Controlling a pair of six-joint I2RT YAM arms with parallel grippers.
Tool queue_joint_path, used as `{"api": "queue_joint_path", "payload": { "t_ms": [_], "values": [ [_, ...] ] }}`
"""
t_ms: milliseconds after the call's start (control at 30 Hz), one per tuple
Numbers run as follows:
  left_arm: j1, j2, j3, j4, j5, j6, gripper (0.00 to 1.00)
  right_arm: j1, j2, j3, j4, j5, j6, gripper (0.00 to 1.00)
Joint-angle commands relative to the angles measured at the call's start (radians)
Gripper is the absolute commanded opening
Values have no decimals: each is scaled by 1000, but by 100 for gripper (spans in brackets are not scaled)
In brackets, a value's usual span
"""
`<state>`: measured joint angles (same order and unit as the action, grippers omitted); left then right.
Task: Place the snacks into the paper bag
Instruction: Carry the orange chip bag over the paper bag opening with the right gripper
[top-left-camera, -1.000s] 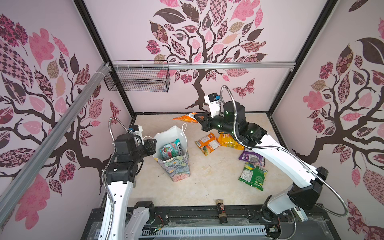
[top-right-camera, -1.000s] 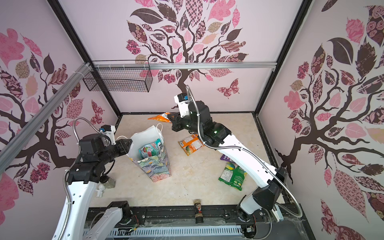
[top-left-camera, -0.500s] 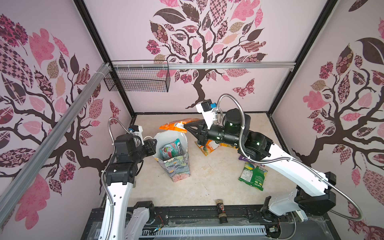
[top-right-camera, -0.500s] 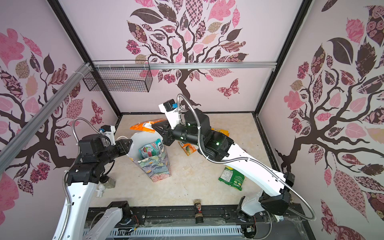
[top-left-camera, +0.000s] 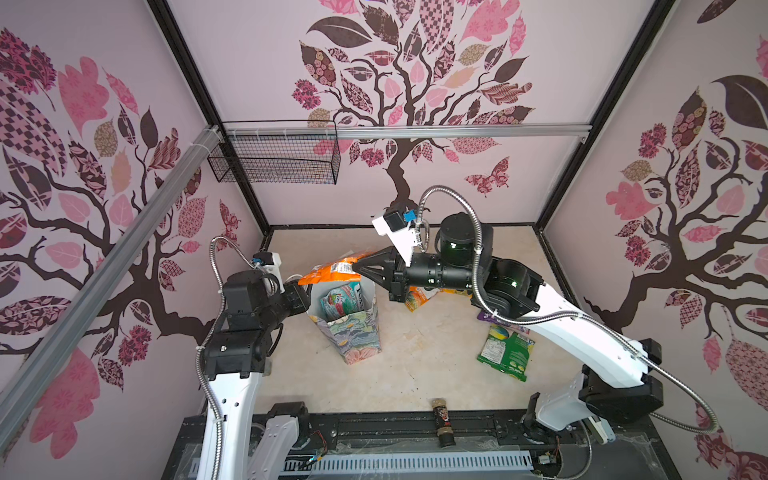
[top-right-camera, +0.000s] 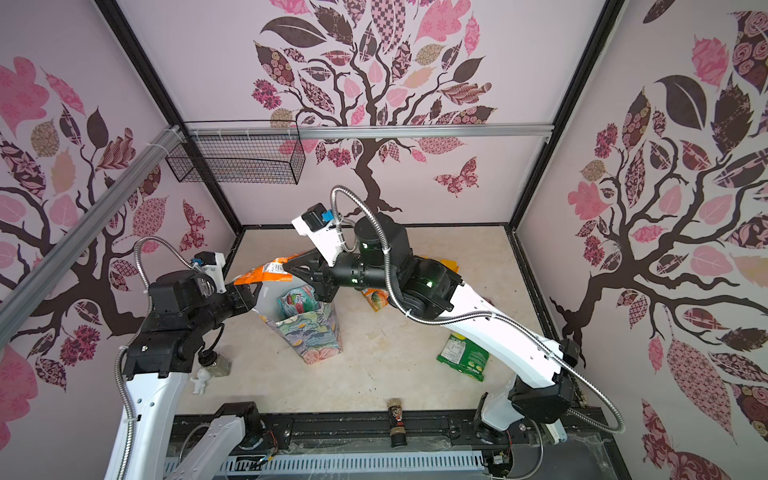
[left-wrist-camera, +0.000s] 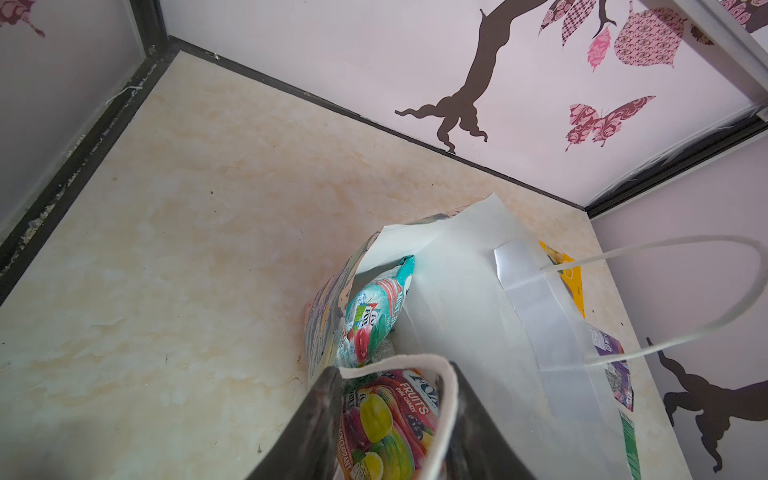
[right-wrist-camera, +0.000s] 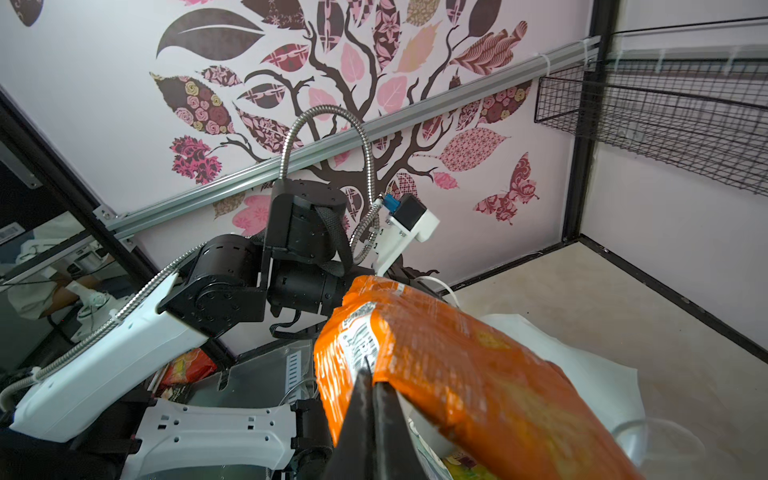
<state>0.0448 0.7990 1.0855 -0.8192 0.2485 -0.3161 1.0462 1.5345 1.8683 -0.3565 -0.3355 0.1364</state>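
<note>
The floral paper bag (top-left-camera: 353, 332) (top-right-camera: 316, 336) stands upright, mouth open, white inside (left-wrist-camera: 457, 270). My right gripper (top-left-camera: 361, 266) (top-right-camera: 291, 268) (right-wrist-camera: 368, 365) is shut on an orange snack packet (top-left-camera: 332, 272) (right-wrist-camera: 457, 374), held flat just above the bag's mouth. My left gripper (top-left-camera: 305, 293) (left-wrist-camera: 395, 374) is at the bag's left rim, jaws apart, the white handle curling between them. Inside the bag lie a teal packet (top-left-camera: 340, 299) (left-wrist-camera: 374, 316) and a fruit-print packet (left-wrist-camera: 386, 424). On the table to the right lie a green packet (top-left-camera: 505, 349) (top-right-camera: 463, 357) and an orange one (top-left-camera: 417, 297).
A purple packet (top-left-camera: 484, 316) and a yellow one (top-right-camera: 446, 264) lie partly under my right arm. A dark bottle (top-left-camera: 442, 419) lies at the front edge. A wire basket (top-left-camera: 278, 153) hangs on the back wall. A white figurine (top-right-camera: 201, 380) stands beneath my left arm.
My right arm has carried the orange packet leftward from the back of the table to over the bag's mouth. The left jaws have spread wider at the bag's rim.
</note>
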Motion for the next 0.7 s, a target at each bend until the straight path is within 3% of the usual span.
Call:
{"api": "queue_joint_path", "payload": {
  "t_ms": [0, 467, 667],
  "values": [
    [-4, -16, 57, -30, -23, 26, 44, 0, 50, 56, -81, -2, -60, 0],
    [-4, -14, 82, -86, -102, 51, 43, 1, 193, 184, -217, 41, -105, 0],
    [-4, -33, 85, -83, -31, 78, 56, 1, 225, 219, -256, 121, -110, 0]
  ]
}}
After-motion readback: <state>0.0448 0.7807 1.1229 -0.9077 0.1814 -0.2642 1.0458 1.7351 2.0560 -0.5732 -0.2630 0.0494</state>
